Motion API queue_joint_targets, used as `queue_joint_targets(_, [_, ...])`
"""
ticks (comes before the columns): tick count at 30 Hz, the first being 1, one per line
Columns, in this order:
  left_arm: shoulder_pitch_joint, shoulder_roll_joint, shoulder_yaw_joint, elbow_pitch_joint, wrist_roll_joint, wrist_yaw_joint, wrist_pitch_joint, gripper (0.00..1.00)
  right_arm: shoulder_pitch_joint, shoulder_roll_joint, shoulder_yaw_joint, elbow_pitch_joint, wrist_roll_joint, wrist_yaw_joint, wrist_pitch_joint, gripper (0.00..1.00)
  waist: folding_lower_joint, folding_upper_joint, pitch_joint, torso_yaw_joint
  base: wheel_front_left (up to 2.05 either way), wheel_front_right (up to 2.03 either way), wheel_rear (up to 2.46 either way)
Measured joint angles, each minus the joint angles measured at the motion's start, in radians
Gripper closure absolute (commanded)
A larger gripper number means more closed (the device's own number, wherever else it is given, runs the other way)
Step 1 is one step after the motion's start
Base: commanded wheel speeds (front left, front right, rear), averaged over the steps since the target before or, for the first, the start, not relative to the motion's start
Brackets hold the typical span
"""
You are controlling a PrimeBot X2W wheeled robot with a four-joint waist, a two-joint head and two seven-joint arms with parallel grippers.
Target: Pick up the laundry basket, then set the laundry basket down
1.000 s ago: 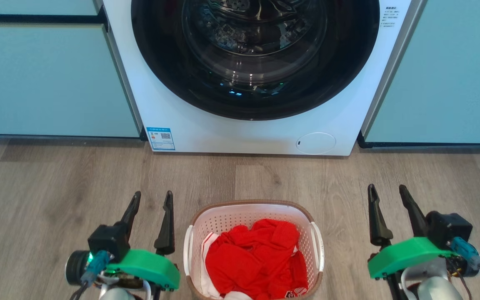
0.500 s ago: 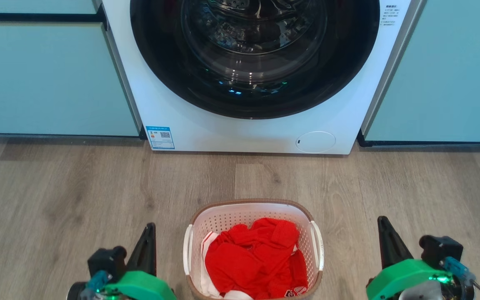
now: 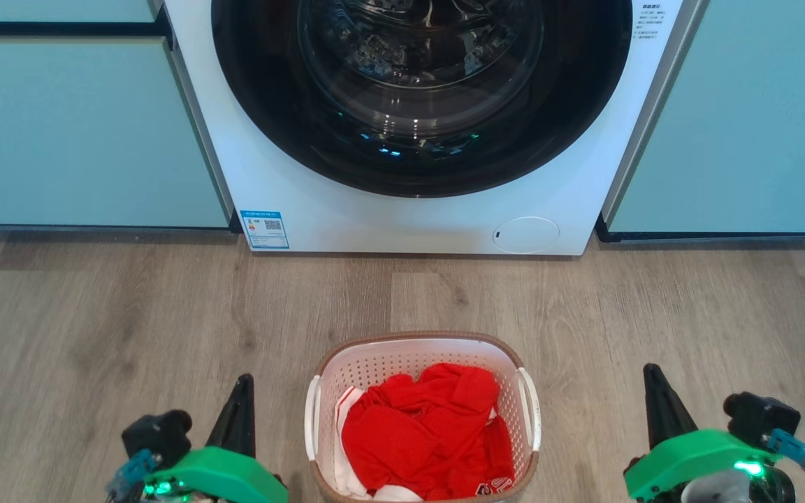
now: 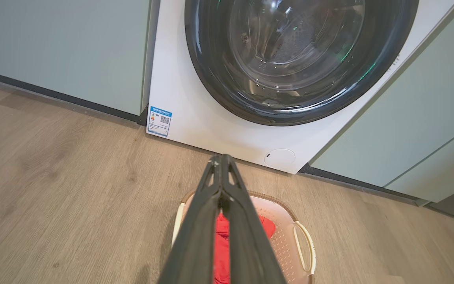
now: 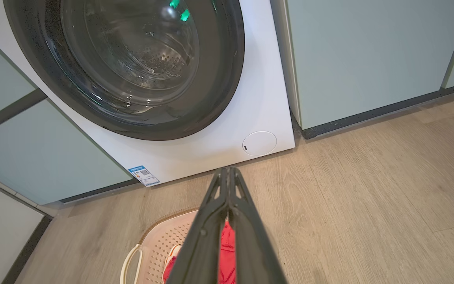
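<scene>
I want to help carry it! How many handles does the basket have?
2. The left handle is on the left side of the laundry basket, the right handle on its right side. Its near end is cut off, so more might hide there.

1. Grey-brown wood-plank floor (image 3: pixel 130 307).
2. White front-load washing machine (image 3: pixel 402 223) at the back, its round dark glass door (image 3: pixel 420 91) shut.
3. Blue label (image 3: pixel 264 229) low on its left, round cap (image 3: pixel 525 235) low on its right.
4. Pale teal cabinets (image 3: pixel 81 133) on both sides, with a dark plinth (image 3: pixel 724 238) beneath.
</scene>
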Motion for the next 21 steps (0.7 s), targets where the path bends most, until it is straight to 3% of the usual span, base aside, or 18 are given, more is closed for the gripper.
queue_joint_targets(21, [-0.023,0.002,0.055,0.003,-0.219,-0.026,0.051,1.0,-0.018,0.0,-0.027,0.0,0.213,0.0,0.053,1.0,0.0,0.0,0.008,-0.012,0.0,0.0,0.0])
